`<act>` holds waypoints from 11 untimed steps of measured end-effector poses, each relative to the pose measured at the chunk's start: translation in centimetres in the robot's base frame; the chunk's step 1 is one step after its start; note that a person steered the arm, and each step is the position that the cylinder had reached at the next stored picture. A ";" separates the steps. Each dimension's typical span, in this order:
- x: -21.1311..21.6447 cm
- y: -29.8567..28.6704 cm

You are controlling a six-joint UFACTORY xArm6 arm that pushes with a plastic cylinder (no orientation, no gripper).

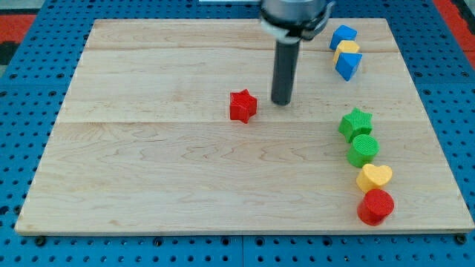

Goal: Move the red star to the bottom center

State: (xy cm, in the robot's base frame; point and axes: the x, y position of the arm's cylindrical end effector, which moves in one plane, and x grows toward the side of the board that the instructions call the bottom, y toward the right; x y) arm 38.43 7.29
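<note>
The red star [242, 106] lies on the wooden board [148, 163], a little above the board's middle. My tip [281, 102] touches the board just to the view's right of the red star, with a small gap between them. The dark rod rises from the tip to the grey-white mount.
At the view's top right sit a blue block [343, 35], a yellow block [346, 49] and another blue block [348, 65]. Down the right side run a green star [356, 123], a green cylinder [364, 150], a yellow heart [375, 178] and a red cylinder [376, 207].
</note>
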 end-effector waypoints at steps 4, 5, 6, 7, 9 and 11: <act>5.0 -11.1; 9.1 -12.0; 4.0 -13.2; 3.4 -17.5; 12.2 -15.9; 12.0 -13.6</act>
